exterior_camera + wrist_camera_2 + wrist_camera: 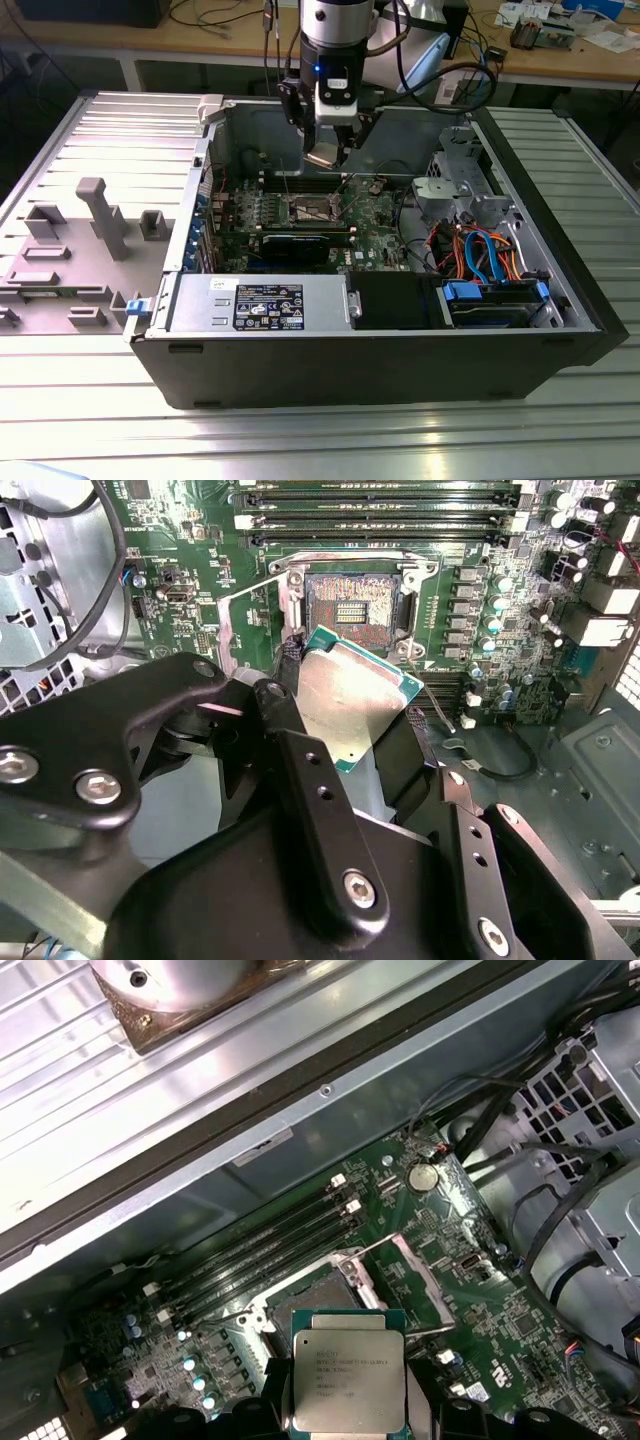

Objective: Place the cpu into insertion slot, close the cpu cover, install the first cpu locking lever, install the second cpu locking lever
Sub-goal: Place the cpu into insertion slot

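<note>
My gripper [328,152] hangs inside the open computer case, shut on the cpu [324,158]. In both wrist views the cpu [355,695] [347,1380] is a silver-topped square chip with a green edge, pinched between the black fingers [290,730]. It is held in the air above the insertion slot [350,610] [314,208], not touching it. The slot's dark centre lies bare. The cpu cover [412,1282] [243,620], a thin silvery frame, stands swung open beside the slot. Part of the slot [318,1295] is hidden behind the chip in the first wrist view.
Long black memory slots [380,500] run just beyond the slot. A silver power supply [260,300] and a drive bay with blue and orange cables [490,262] fill the case's near side. A grey fixture with pegs [100,220] lies at the exterior view's left.
</note>
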You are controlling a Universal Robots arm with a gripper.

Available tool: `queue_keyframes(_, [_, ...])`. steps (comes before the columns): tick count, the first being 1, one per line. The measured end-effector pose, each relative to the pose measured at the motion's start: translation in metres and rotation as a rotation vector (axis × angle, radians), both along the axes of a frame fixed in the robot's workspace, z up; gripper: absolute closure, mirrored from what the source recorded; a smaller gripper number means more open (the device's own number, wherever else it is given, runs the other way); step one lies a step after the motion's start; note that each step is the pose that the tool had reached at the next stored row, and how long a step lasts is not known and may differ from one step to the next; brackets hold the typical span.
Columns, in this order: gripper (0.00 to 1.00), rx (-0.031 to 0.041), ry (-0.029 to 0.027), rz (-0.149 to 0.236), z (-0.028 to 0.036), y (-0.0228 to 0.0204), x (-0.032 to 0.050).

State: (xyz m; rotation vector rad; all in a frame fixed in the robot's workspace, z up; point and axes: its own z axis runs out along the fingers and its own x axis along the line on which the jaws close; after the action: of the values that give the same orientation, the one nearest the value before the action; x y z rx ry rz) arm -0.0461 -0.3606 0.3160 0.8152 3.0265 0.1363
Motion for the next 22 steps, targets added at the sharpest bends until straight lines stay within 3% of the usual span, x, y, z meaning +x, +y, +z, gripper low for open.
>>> queue_keyframes(22, [0.45,0.0000,0.0000,-0.058,-0.0018,0.0000,0.0000])
